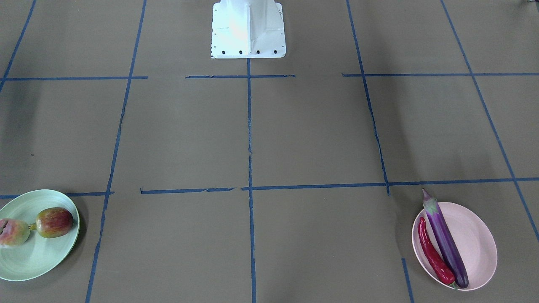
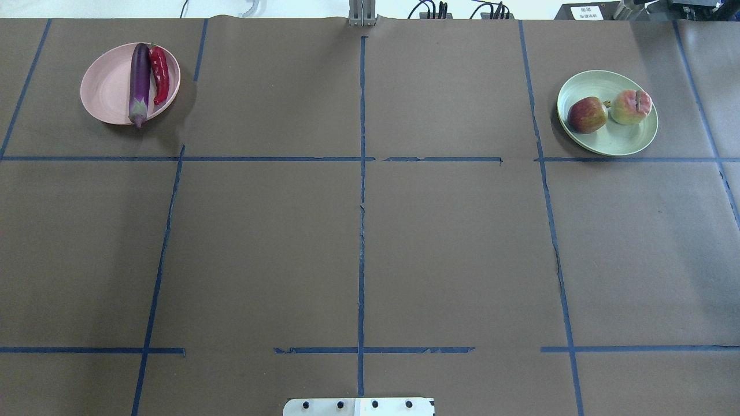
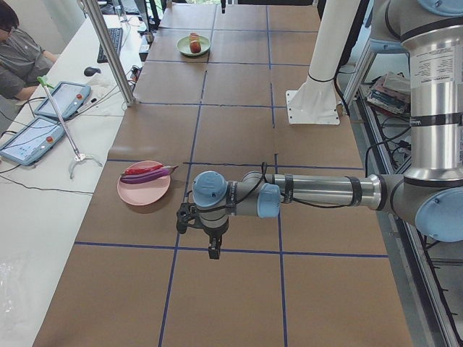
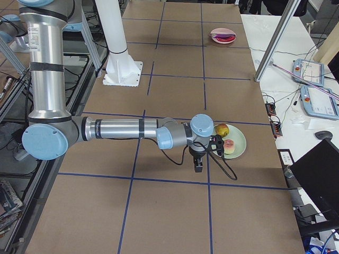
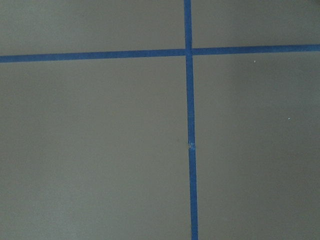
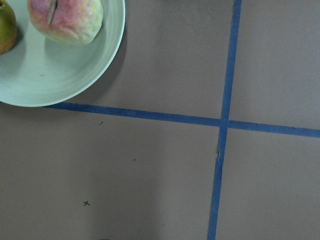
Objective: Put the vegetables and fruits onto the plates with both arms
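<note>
Eggplant (image 2: pixel 139 81) + chili (image 2: pixel 160 72) on pink plate (image 2: pixel 104 92), peach (image 2: pixel 631 107) + pomegranate (image 2: pixel 587 114) on green plate (image 2: pixel 614 145), L gripper (image 3: pixel 215 251) near pink plate, R gripper (image 4: pixel 198 167) beside green plate, jaws' state can't tell.

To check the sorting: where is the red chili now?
In the overhead view the red chili lies on the pink plate at far left, just right of the eggplant.
</note>
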`<action>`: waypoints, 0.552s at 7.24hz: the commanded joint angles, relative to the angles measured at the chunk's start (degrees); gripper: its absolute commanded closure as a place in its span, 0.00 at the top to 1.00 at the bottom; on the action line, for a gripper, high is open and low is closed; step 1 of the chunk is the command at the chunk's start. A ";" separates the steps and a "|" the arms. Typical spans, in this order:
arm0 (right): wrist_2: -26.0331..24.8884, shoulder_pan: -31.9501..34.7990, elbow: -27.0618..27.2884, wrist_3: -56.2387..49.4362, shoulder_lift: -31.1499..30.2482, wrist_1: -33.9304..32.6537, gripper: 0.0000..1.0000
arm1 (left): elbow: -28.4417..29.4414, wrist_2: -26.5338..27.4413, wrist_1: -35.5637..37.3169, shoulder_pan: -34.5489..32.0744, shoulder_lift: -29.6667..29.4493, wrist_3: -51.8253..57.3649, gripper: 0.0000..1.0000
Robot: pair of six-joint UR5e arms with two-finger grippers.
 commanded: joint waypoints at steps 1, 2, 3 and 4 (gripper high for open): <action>-0.16 0.06 1.42 0.00 -1.87 0.52 1.00 | -0.33 -0.26 -0.72 -0.03 0.55 -0.30 1.00; -0.42 0.06 2.73 -0.09 -3.45 0.52 1.00 | -0.42 0.26 -0.63 -0.12 0.63 -0.22 1.00; -0.51 0.06 4.13 -0.09 -5.21 0.61 1.00 | 0.63 0.27 -0.63 0.05 0.02 -0.13 1.00; -0.60 0.06 5.71 -0.09 -6.79 0.52 1.00 | -0.41 0.35 -0.63 0.05 -0.07 0.05 1.00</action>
